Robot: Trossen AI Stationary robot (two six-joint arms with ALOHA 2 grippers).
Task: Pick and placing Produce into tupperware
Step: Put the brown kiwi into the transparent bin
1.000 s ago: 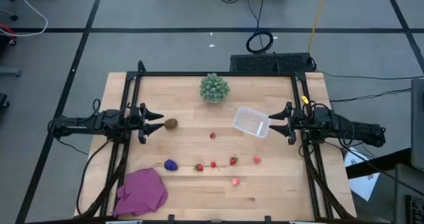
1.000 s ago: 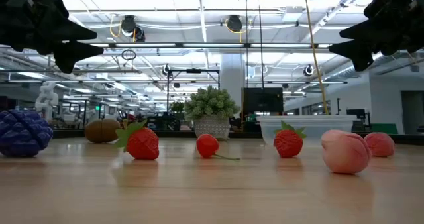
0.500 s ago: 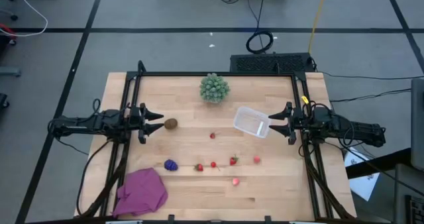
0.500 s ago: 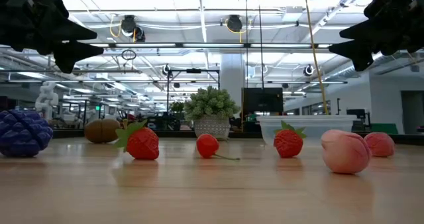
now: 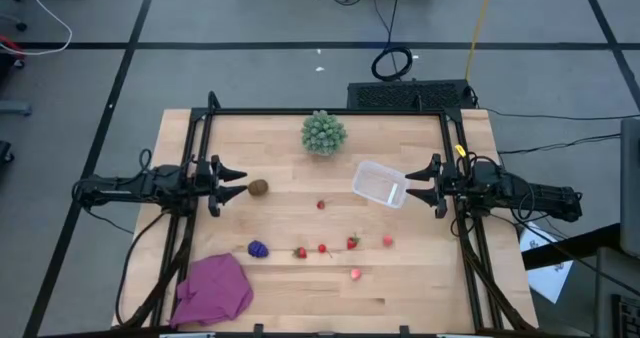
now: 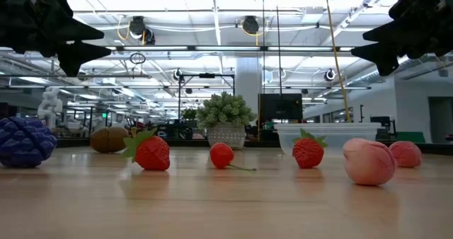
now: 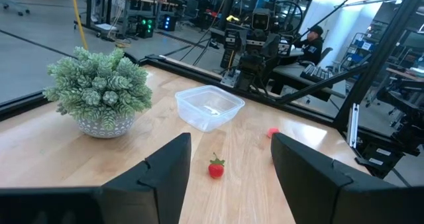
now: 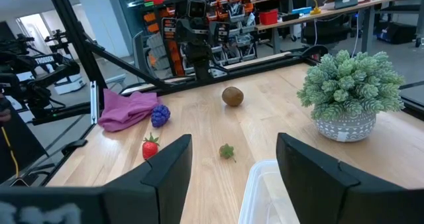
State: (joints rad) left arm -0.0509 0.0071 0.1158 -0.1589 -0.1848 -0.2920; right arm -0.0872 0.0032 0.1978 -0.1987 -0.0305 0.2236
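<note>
With nothing picked yet, the left gripper [image 5: 243, 183] and right gripper [image 5: 405, 189] hover empty and part-open at opposite table edges, fruit [image 5: 323, 248] loose mid-table, the tub [image 5: 379, 183] waiting near the right edge.

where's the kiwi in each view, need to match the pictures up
High view: kiwi, left of centre, just ahead of the left pincer.
Low view: kiwi, far left, behind the strawberry.
Left wrist view: not in it.
Right wrist view: kiwi, upper middle.
Shared landmark: potted plant.
</note>
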